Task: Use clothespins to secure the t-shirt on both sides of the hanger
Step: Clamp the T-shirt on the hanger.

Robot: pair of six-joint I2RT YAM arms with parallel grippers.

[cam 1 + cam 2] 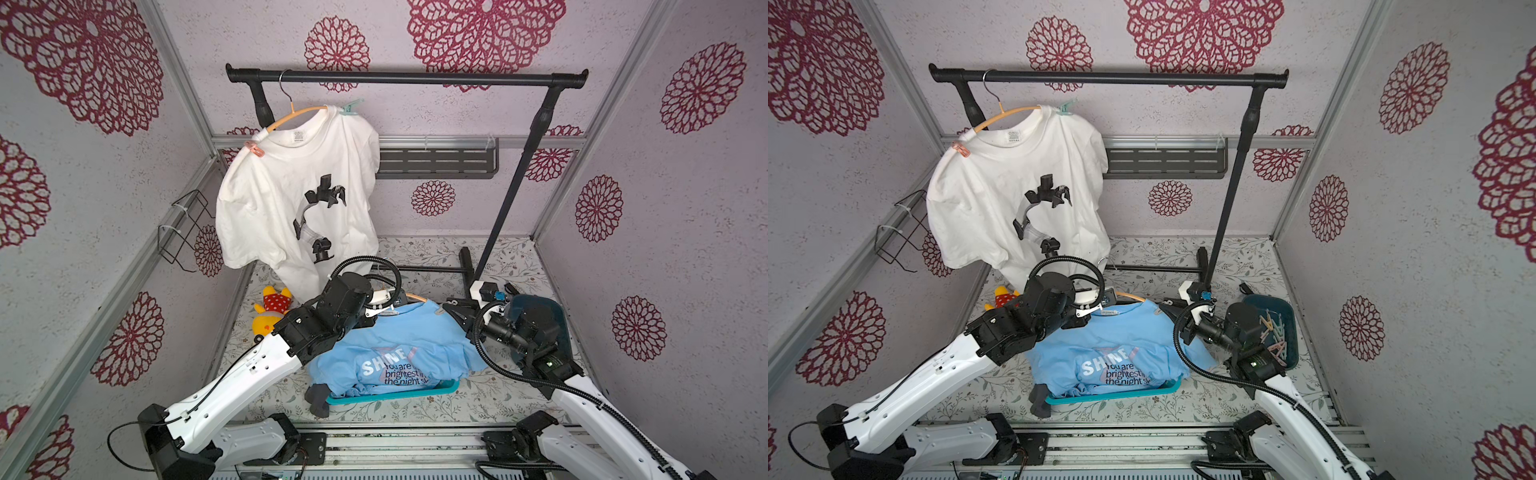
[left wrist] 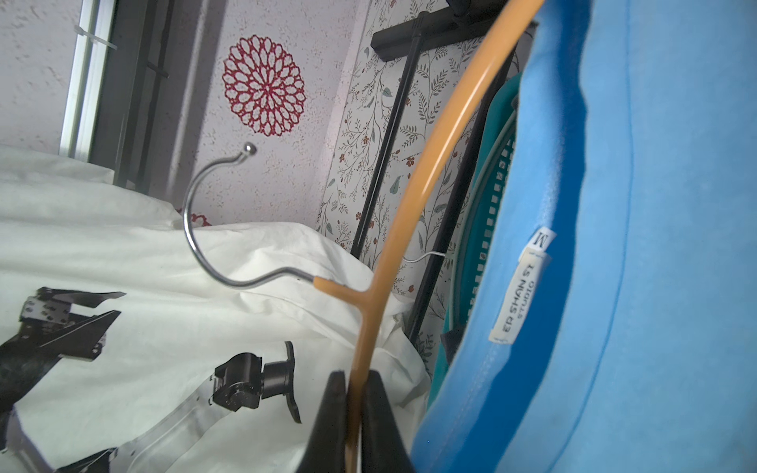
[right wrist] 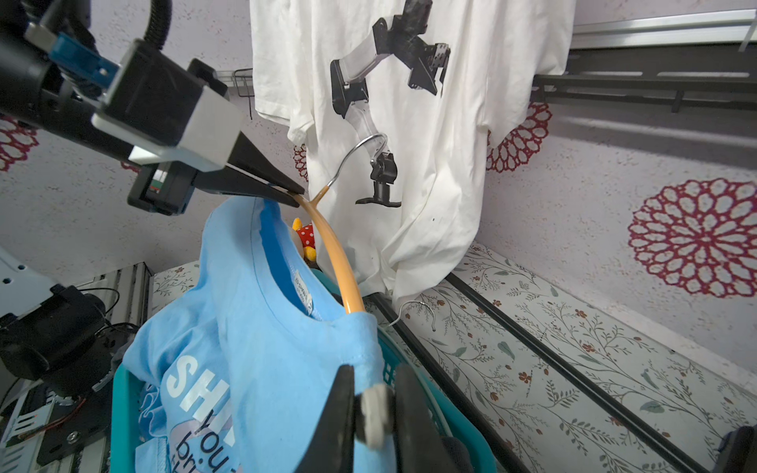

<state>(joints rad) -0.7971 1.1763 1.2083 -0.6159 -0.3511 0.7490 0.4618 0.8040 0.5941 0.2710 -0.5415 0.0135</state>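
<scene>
A: Left gripper (image 2: 354, 376) first?
B: Your left gripper is clamped tight on the orange hanger (image 2: 409, 204). Both black jaws pinch its arm just beside the neck, where the metal hook (image 2: 196, 229) rises.
A: And the right gripper (image 3: 375, 370)?
B: You are holding a whitish clothespin (image 3: 375, 413) there, with the jaws narrow around it. It is blurred, so you cannot tell whether it bites any cloth. It sits right at the shoulder of the blue t-shirt (image 3: 262, 327), near where the hanger arm slips under the fabric.
A: Where does the shirt lie?
B: Your blue t-shirt is threaded on that hanger at the collar. Its body drapes down into the teal basket (image 1: 415, 394) on the floral table (image 1: 498, 399), between your two arms. A dark sock (image 1: 318, 401) lies beside the basket's corner.
A: Spare clothespins?
B: The other clothespins (image 1: 1277, 332) lie piled in the dark blue bin (image 1: 1283, 309), right by your right wrist in a top view.
A: Farther out?
B: A white t-shirt (image 1: 291, 199) hangs from the black rail (image 1: 407, 77) on a second hanger (image 1: 291, 115). It has a pink clothespin (image 1: 254, 148) on one shoulder and a mint clothespin (image 1: 351, 106) on the other. A yellow plush toy (image 1: 272, 309) sits below it, beside your left arm
</scene>
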